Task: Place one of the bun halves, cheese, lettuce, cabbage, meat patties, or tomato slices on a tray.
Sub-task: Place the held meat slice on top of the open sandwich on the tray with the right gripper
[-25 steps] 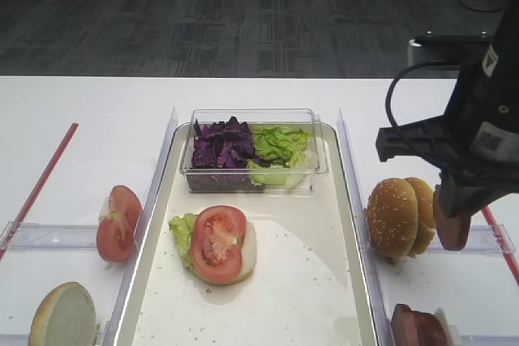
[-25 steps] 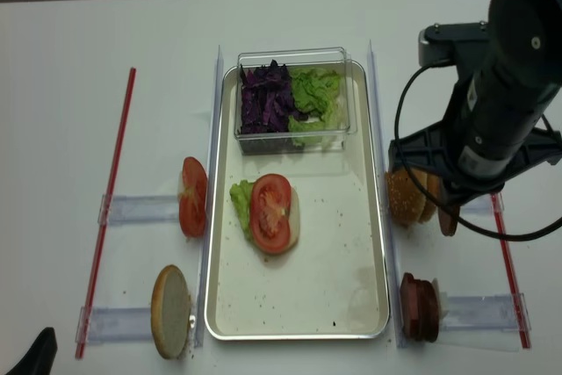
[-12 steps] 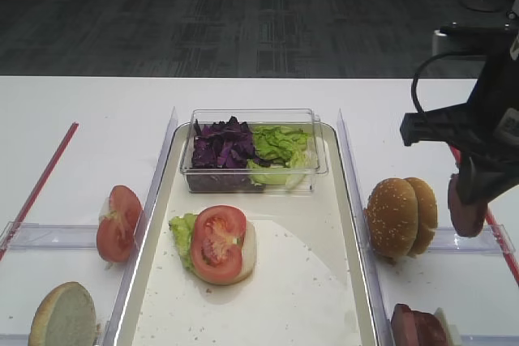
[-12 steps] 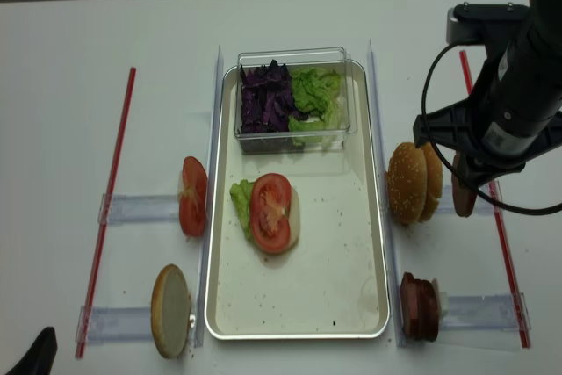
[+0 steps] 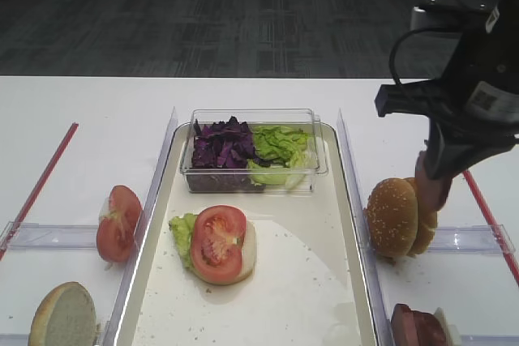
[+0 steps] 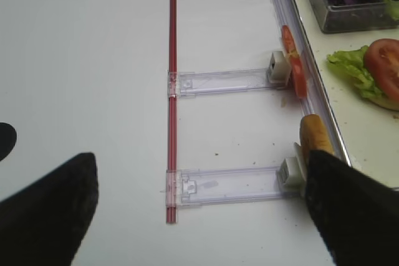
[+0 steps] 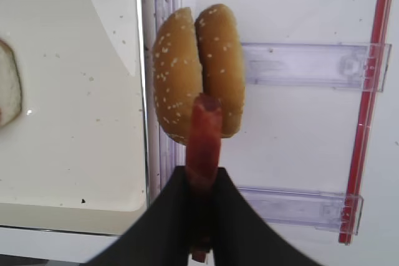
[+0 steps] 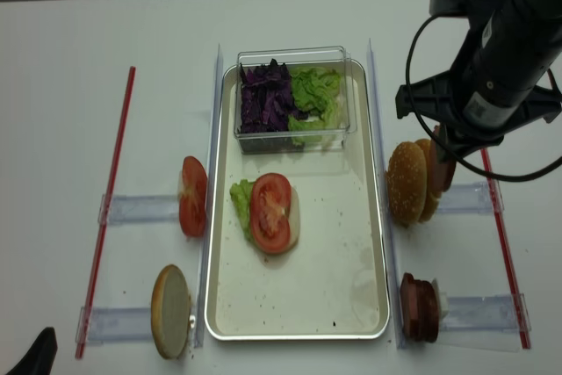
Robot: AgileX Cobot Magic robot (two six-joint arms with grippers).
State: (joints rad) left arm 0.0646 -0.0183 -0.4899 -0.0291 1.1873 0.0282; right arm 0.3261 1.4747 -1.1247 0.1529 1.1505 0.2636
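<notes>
My right gripper [image 7: 202,216] is shut on a meat patty [image 7: 204,132] held edge-on, hanging just over the two sesame bun halves [image 7: 187,73] standing right of the tray [image 5: 300,281]. On the tray lies a pale bun half with lettuce and a tomato slice [image 5: 217,241] on top. More meat patties [image 8: 420,306] stand in the near right holder. Tomato slices [image 5: 119,222] and another bun half [image 5: 63,313] stand left of the tray. My left gripper [image 6: 206,216] is open over bare table by that bun half [image 6: 315,135]. No cheese shows.
A clear plastic box [image 5: 253,169] at the tray's far end holds purple cabbage [image 5: 220,143] and green lettuce [image 5: 278,143]. Clear plastic holders [image 7: 299,66] and red rods [image 7: 368,91] flank the tray on both sides.
The right gripper, still gripping the patty, swung out to the right and then came back left and farther from me, ending over the bun halves. The rest has not moved.
</notes>
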